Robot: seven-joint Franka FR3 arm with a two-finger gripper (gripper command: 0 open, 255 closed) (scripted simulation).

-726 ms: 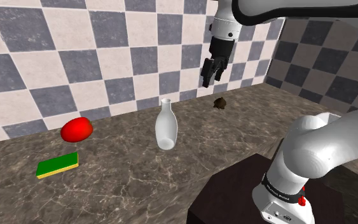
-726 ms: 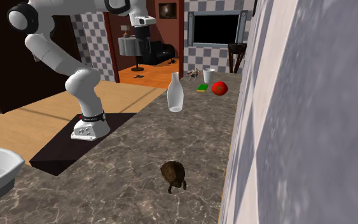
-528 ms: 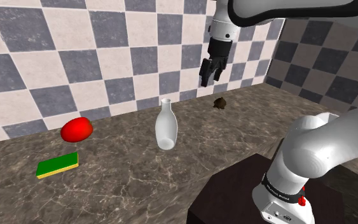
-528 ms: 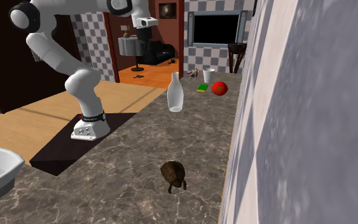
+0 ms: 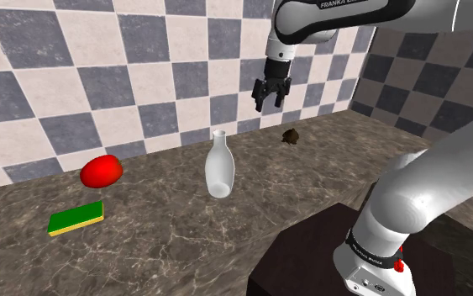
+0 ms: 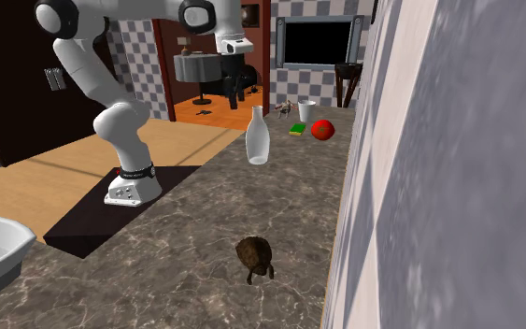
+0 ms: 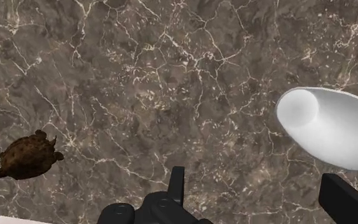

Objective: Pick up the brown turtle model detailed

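The hand (image 5: pixel 266 101) hangs above the worktop (image 5: pixel 159 235), fingers spread wide, holding nothing. The brown turtle (image 5: pixel 291 136) sits on the worktop near the checked wall (image 5: pixel 100 76), off to one side of the hand, and a white bottle (image 5: pixel 218 166) stands on the other.

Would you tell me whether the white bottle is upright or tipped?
Upright: the white bottle stands base-down on the marbled counter, neck up.

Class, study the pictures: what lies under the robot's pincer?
Beneath the open pincer is bare marbled counter. The brown turtle lies off to one side, the white bottle to the other; neither is between the fingers. The fingers hide only a little of the counter.
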